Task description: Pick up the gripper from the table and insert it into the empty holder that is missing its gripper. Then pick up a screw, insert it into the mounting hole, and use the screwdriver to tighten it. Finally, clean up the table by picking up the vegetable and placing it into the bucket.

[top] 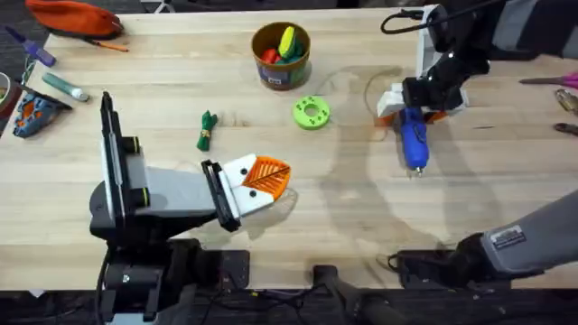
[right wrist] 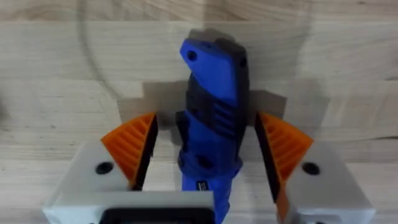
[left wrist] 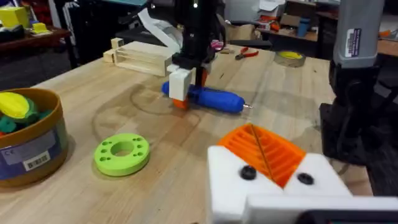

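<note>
While the pale wood-grain tabletop [top: 361, 226] stretches across the overhead view, the blue pen-shaped screwdriver [top: 414, 140] lies on it at the right, thin metal tip toward the arms' bases. The right tool [top: 411, 101] reaches down over the screwdriver's far end, its white fingers with orange ribbed pads straddling the blue body. Near the middle, the slender green vegetable [top: 207, 129] lies flat beside a flat green ring-shaped disc [top: 311, 112], and the round mustard-yellow bucket [top: 281, 56] stands farther back, holding coloured toys. The left tool [top: 256, 183] hangs above the table, nearly horizontal, its white wedges and orange pads pressed together.

From the left wrist, that tool's ribbed orange pads [left wrist: 264, 152] meet along one seam between white mounts with dark screw holes. Beyond sit the glossy disc [left wrist: 122, 152], the bucket's banded wall [left wrist: 37, 146] and the screwdriver [left wrist: 214, 99] under the right tool.

From the right wrist, the fingers [right wrist: 127, 152] stand spread on either side of the screwdriver's [right wrist: 211, 106] ridged blue-and-black body, with a narrow gap at each pad.
</note>
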Action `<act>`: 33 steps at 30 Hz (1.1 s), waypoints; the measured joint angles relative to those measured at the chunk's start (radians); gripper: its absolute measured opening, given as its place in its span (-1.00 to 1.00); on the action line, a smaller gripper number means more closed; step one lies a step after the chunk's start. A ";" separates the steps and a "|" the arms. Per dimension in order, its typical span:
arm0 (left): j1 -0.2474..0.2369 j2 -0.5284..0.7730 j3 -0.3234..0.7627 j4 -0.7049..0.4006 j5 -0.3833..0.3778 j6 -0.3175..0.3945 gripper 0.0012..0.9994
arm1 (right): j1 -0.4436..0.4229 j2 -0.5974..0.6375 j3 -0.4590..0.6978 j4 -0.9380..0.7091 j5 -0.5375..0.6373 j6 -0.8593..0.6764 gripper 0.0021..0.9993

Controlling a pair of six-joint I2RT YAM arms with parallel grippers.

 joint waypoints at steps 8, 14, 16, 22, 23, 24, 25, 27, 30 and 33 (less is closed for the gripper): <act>0.000 0.000 0.000 0.000 0.000 0.000 -0.97 | 0.000 0.023 0.014 -0.004 0.000 -0.011 0.82; 0.000 0.000 0.000 0.000 0.000 0.000 -0.97 | 0.000 0.026 0.018 -0.010 0.000 -0.011 0.80; 0.000 0.000 0.000 0.000 0.000 0.000 -0.97 | 0.000 0.026 0.018 -0.011 0.000 -0.012 0.78; 0.000 0.000 0.000 0.000 0.000 0.000 -0.97 | 0.000 0.026 0.018 -0.012 0.000 -0.019 0.56; 0.000 0.000 0.000 0.000 0.000 0.000 -0.97 | 0.000 0.026 0.018 -0.012 0.000 -0.019 0.51; 0.000 0.000 0.000 0.000 0.000 0.000 -0.97 | 0.000 0.026 0.018 -0.012 0.000 -0.022 0.45; 0.000 0.000 0.000 0.000 0.000 0.000 -0.97 | 0.000 0.026 0.018 -0.012 0.000 -0.023 0.37; 0.000 0.000 0.000 0.000 0.000 0.000 -0.97 | 0.000 0.026 0.019 -0.013 0.001 -0.027 0.22; 0.000 0.000 0.000 0.000 0.000 0.000 -0.97 | -0.002 0.026 0.019 -0.014 0.006 -0.034 -0.05; 0.000 0.000 0.000 0.000 0.000 0.000 -0.97 | -0.003 0.026 0.019 -0.011 0.015 -0.037 -0.31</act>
